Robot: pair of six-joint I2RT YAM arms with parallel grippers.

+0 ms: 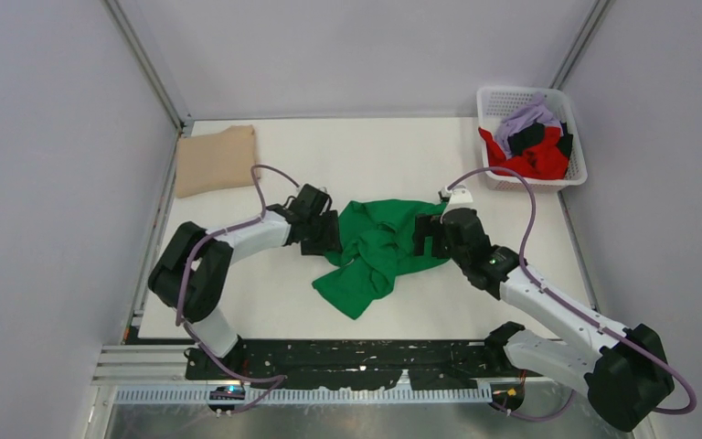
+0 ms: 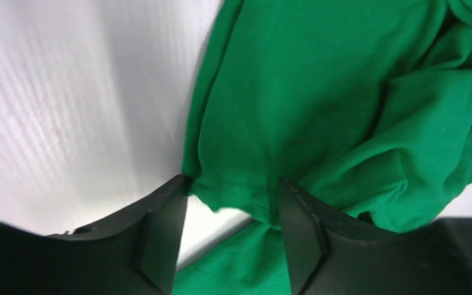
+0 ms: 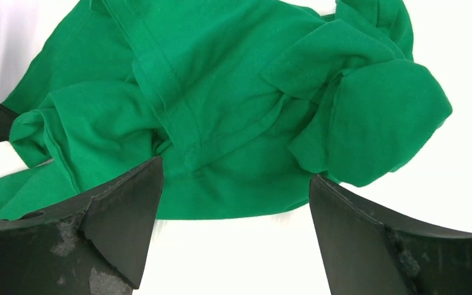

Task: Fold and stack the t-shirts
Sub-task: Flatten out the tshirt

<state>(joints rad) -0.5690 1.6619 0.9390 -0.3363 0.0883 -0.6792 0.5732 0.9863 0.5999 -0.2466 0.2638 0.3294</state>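
Observation:
A bright green t-shirt (image 1: 379, 247) lies crumpled in the middle of the table. My left gripper (image 1: 327, 233) is open at its left edge; in the left wrist view (image 2: 228, 209) the shirt's hem (image 2: 233, 196) lies between the spread fingers. My right gripper (image 1: 428, 236) is open at the shirt's right edge; in the right wrist view (image 3: 233, 203) the green cloth (image 3: 221, 123) lies just ahead of the wide-open fingers, over bare table. A folded tan t-shirt (image 1: 215, 160) lies at the far left. Red (image 1: 535, 160), lilac (image 1: 526, 119) and black (image 1: 530, 137) shirts are in the basket.
A white lattice basket (image 1: 580, 151) stands at the far right corner. Grey walls close in the table (image 1: 375, 155) on the left, back and right. A black rail with the arm bases (image 1: 347, 361) runs along the near edge.

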